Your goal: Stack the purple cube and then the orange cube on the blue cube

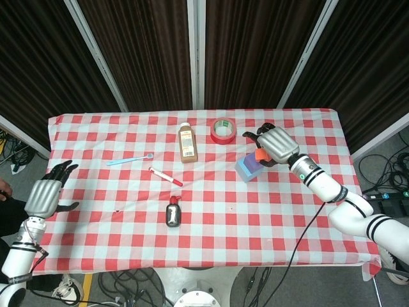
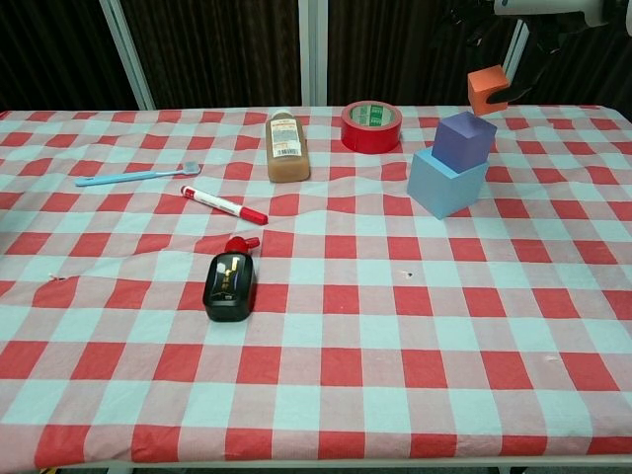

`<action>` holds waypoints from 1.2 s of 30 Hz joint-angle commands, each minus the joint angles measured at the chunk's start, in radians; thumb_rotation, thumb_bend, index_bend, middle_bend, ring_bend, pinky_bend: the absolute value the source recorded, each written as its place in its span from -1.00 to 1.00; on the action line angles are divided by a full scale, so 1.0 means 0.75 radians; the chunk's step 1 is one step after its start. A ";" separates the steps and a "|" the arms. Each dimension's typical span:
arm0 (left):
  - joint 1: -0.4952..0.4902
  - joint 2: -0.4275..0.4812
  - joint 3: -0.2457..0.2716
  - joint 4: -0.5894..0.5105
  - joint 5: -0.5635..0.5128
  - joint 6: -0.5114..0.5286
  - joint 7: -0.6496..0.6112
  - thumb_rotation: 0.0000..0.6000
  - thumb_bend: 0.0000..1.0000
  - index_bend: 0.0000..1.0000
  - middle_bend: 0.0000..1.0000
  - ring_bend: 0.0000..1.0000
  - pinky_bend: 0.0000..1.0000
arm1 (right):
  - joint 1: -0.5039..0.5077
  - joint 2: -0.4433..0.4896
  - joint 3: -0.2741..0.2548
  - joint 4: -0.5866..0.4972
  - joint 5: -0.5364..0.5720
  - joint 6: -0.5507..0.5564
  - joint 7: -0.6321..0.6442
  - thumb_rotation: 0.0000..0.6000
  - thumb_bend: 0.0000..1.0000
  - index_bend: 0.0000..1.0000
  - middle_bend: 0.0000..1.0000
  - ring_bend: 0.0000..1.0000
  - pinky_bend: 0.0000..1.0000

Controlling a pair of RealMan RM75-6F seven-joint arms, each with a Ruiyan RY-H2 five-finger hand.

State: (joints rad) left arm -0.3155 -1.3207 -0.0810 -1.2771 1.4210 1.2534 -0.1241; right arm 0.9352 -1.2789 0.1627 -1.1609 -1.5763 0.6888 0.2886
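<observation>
Holding a small orange cube (image 2: 488,89) in its curled fingers, the right robot hand (image 1: 276,144) hangs above the table (image 1: 268,224), which is covered in a red-and-white checked cloth. The cube sits up in the air, at about one o'clock from the purple cube (image 2: 465,139) and just clear of it, tilted so one corner points down.

The purple cube rests on the pale blue cube (image 2: 446,182), turned a little off the lower block's edges; this pair stands toward two o'clock on the table, well in from the right edge.

At eleven o'clock from the stack lies a red roll of tape (image 2: 371,125), near the far edge. A brown bottle (image 2: 284,146) lies flat at twelve o'clock, its long axis running toward the far edge. A red-capped white marker (image 2: 223,205), a light blue toothbrush (image 2: 138,175) and a black ink bottle (image 2: 229,282) lie left of centre. Bare cloth spreads across the near right part.

The left robot hand (image 1: 46,195) hovers off the table's nine o'clock edge, fingers spread, holding nothing.
</observation>
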 commanded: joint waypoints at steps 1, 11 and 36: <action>0.000 0.002 0.000 -0.002 -0.001 0.000 0.004 1.00 -0.83 -0.61 -0.61 -0.73 -0.36 | 0.015 -0.018 -0.027 0.028 -0.023 0.018 0.039 1.00 -0.73 -0.68 -0.04 -0.57 -0.67; -0.006 0.002 -0.005 -0.006 -0.014 -0.011 0.027 1.00 -0.83 -0.61 -0.61 -0.73 -0.36 | 0.057 -0.033 -0.084 0.095 -0.080 0.075 0.158 1.00 -0.73 -0.70 -0.05 -0.57 -0.66; -0.028 0.018 -0.036 -0.046 -0.069 -0.037 0.125 1.00 -0.83 -0.61 -0.61 -0.73 -0.36 | 0.143 -0.125 -0.250 0.358 -0.233 0.240 0.480 1.00 -0.81 -0.72 -0.09 -0.57 -0.59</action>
State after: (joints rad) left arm -0.3368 -1.3068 -0.1080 -1.3120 1.3695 1.2259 -0.0302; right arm 1.0409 -1.3701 -0.0231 -0.8960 -1.7503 0.8649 0.6452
